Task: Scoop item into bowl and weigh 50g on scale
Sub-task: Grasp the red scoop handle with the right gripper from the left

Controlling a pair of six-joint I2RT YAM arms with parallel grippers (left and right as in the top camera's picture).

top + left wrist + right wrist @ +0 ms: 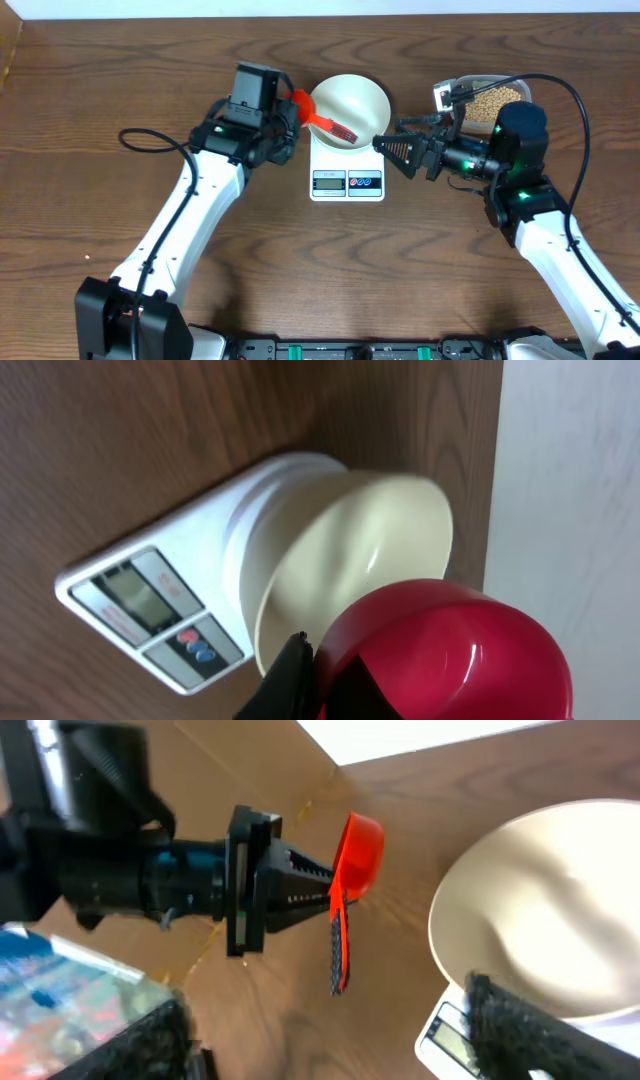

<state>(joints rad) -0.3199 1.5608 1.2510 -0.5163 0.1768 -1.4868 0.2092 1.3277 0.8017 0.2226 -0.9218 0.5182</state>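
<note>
Table [80, 80]: dark wood grain; white strip [300, 8] past its far edge.
Bowl [360, 100]: on the scale [347, 182].
Beans [490, 100]: in a clear tub [443, 95], right of and behind the scale.
Right gripper [392, 148]: jaws wide, empty, right of the scale.
Left gripper [320, 888]: clamped on a red scoop [322, 122], above the scale's left.

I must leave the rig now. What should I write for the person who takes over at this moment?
Left gripper: shut on the red scoop, held at the left rim of the white bowl. The scoop looks empty.
Right gripper: open beside the bowl's right rim, holding nothing.
Things: the bowl sits on the scale. The soybeans are in the clear tub, far right.
Done: bowl placed, scoop in hand.
Left: no beans are in the bowl yet, so scoop them in up to the target weight. The display is unreadable.
</note>
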